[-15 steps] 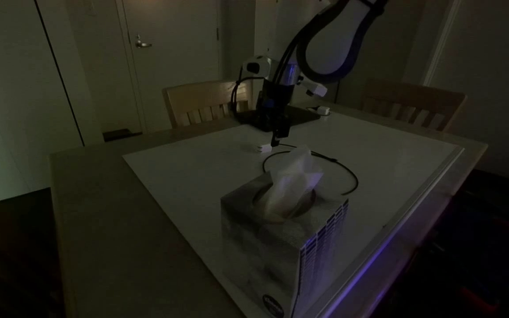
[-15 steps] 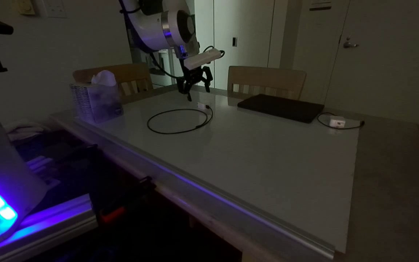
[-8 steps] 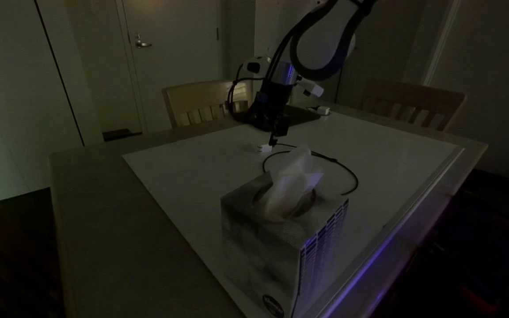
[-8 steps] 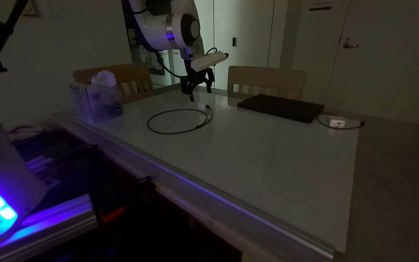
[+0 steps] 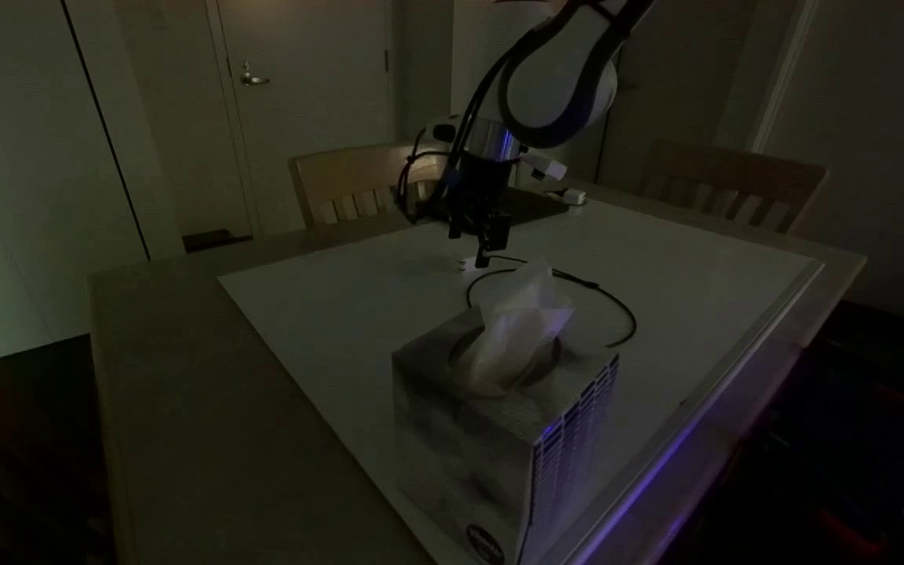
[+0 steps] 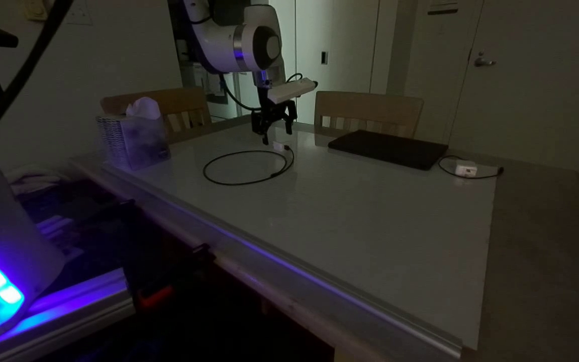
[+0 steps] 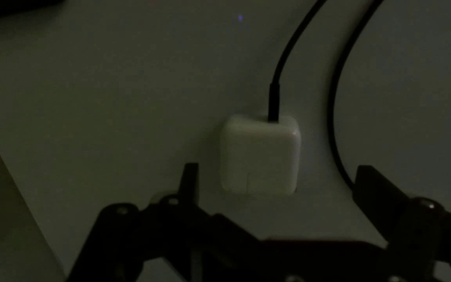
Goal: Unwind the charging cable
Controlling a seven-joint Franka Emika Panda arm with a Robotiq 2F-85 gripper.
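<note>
The charging cable (image 6: 239, 184) is a thin black cord lying in a wide loop on the white board, also seen in an exterior view (image 5: 634, 320). In the wrist view the cable (image 7: 332, 105) runs as two strands. One strand's plug end (image 7: 273, 102) sits in a white charger block (image 7: 260, 156); the other passes out of sight behind the right finger. My gripper (image 7: 278, 166) is open and empty. In the wrist view its fingers stand on either side of the block's lower part. In both exterior views the gripper (image 6: 277, 137) (image 5: 468, 249) hangs above the block, apart from it.
A tissue box (image 5: 460, 439) stands on the white board (image 6: 370, 226), and it also shows in an exterior view (image 6: 143, 141). A dark flat slab (image 6: 387, 148) lies at the far edge. Beside it is another white block (image 6: 466, 169) with a short dark cord. Chairs (image 6: 370, 108) stand behind the table.
My gripper has moved lower and a little sideways, nearer the white charger block. It stays open. The cable and the block have not moved.
</note>
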